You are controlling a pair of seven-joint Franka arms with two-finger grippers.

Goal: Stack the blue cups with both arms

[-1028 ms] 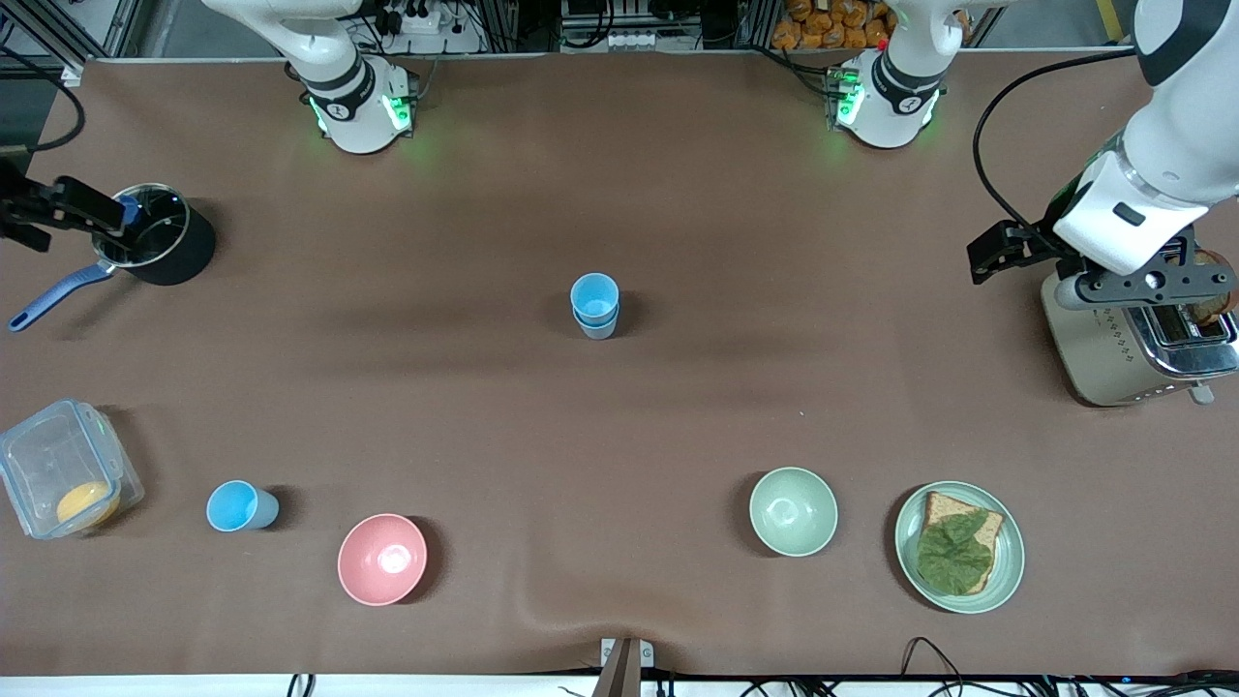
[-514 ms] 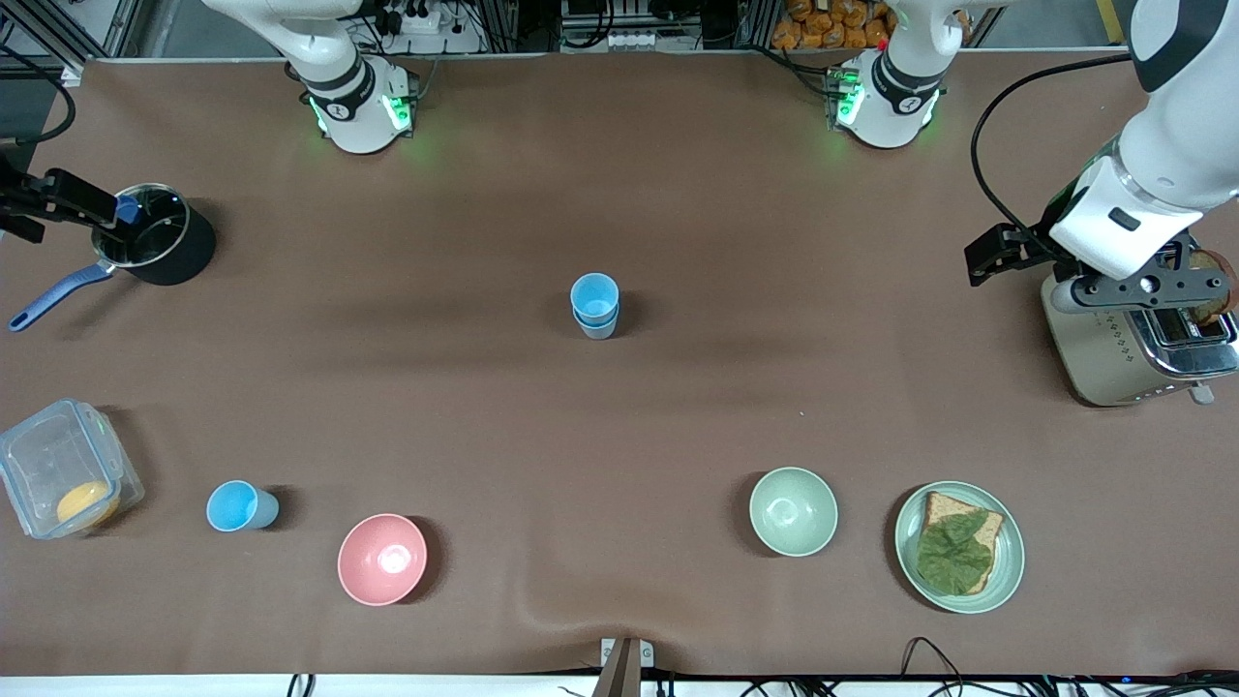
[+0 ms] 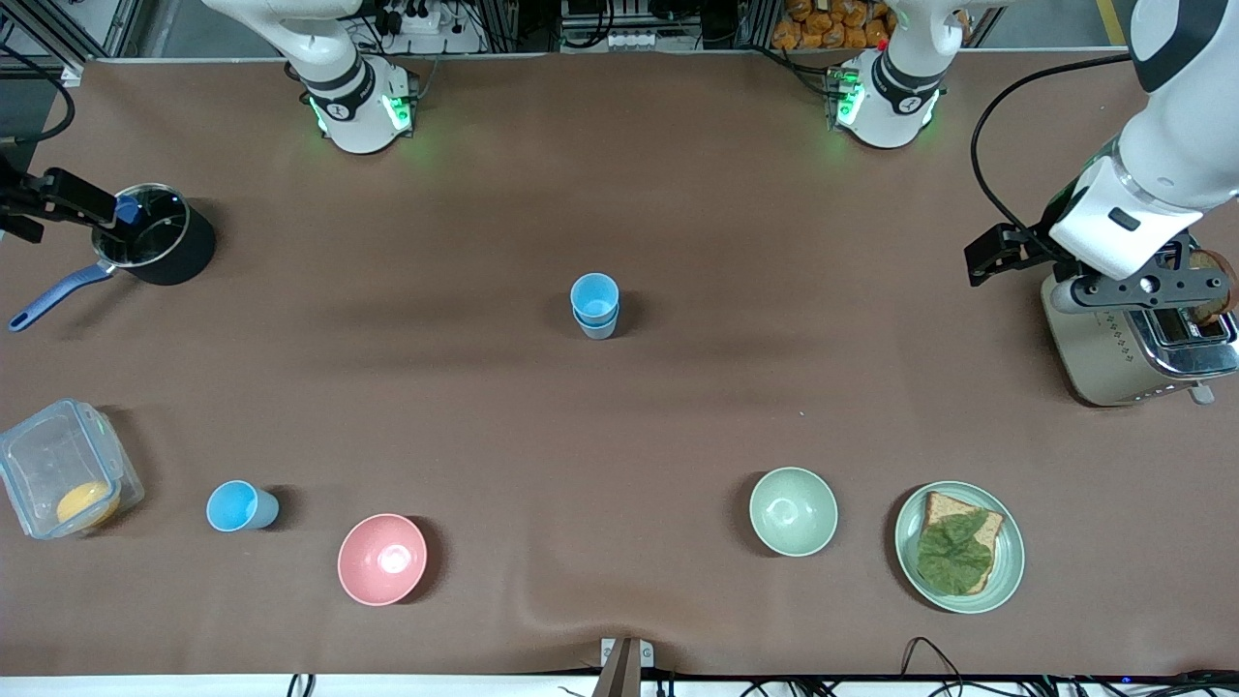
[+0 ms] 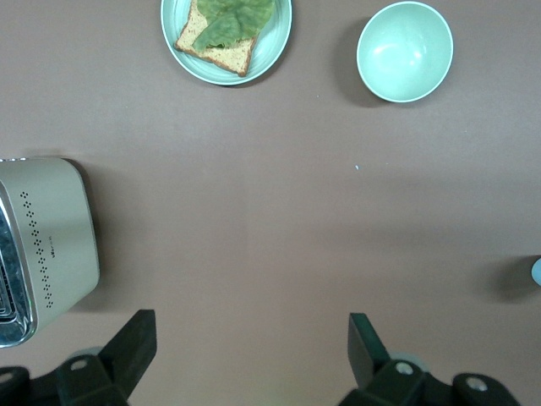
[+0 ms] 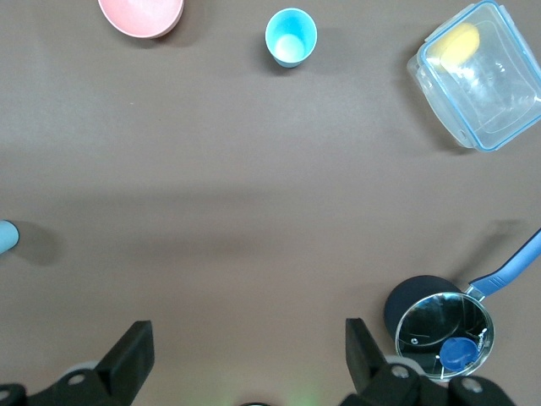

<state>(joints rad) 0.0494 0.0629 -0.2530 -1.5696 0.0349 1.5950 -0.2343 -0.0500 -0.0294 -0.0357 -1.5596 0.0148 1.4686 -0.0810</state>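
Two blue cups (image 3: 594, 305) stand nested in one stack at the middle of the table; their edge shows in the left wrist view (image 4: 536, 271) and the right wrist view (image 5: 5, 235). A third blue cup (image 3: 240, 506) stands alone, nearer to the front camera, toward the right arm's end, between the clear container and the pink bowl; it also shows in the right wrist view (image 5: 291, 37). My left gripper (image 3: 1147, 286) hangs open and empty over the toaster's edge (image 4: 249, 347). My right gripper (image 3: 39, 203) hangs open and empty beside the pot (image 5: 247, 355).
A black pot (image 3: 155, 247) with a blue handle has a glass lid with a blue knob. A clear container (image 3: 63, 481), a pink bowl (image 3: 381, 559), a pale green bowl (image 3: 793, 511), a plate with toast and a leaf (image 3: 958, 547) and a toaster (image 3: 1137, 339) stand around.
Both arms have held almost still. The cups have not moved.
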